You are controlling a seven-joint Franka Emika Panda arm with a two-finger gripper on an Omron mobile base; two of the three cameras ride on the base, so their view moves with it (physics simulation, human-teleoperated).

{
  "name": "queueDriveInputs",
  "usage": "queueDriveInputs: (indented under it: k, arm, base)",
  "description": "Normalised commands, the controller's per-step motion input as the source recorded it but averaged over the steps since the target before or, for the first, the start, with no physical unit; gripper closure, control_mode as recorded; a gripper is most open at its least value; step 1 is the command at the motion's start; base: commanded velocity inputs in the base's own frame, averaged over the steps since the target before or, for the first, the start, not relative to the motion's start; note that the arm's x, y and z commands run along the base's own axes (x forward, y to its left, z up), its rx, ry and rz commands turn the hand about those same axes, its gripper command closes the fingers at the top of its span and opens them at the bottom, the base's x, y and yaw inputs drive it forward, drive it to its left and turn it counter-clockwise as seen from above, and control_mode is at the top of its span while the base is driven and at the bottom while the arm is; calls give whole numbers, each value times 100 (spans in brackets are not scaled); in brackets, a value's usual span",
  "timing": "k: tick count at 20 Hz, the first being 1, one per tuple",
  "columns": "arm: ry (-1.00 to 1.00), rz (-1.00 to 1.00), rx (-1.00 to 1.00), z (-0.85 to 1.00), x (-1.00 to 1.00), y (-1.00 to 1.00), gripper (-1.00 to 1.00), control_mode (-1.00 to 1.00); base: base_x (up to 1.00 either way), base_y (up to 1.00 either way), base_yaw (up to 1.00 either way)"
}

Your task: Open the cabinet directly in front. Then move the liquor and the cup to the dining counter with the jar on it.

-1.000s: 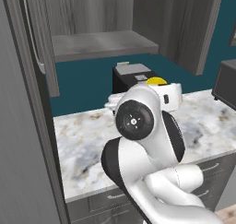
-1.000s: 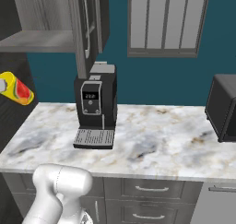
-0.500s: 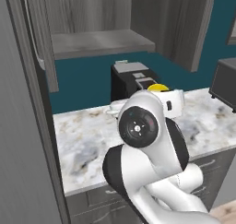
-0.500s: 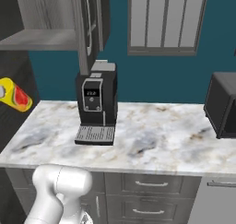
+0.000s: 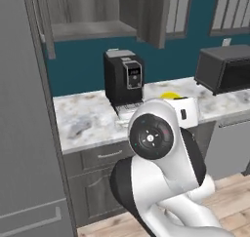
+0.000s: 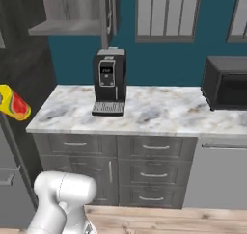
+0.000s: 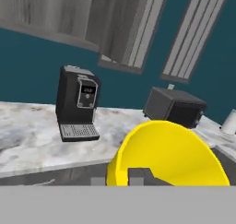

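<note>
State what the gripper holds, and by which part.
The gripper holds the yellow cup. Its fingertips sit at the cup's near wall; the exact contact is hidden.

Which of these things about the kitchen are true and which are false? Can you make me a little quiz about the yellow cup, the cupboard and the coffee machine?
1. The gripper is holding the yellow cup. True.
2. The cabinet doors are closed. False: a door stands open and the bare shelf inside shows.
3. The coffee machine stands on the marble worktop. True.
4. The cup is sitting on the cabinet shelf. False: it is off the shelf, in the gripper, in front of the worktop.
5. A dark microwave stands on the worktop to the right of the coffee machine. True.
</note>
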Motion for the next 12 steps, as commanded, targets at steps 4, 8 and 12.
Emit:
queueDriveInputs:
  k: [4,8,12]
  arm:
    - [0,0,0,0,0,0,100,100]
    - [0,0,0,0,0,0,100,100]
    - [0,0,0,0,0,0,100,100]
  base:
    - [-63,86,0]
    - [-41,100,0]
    - [-9,100,0]
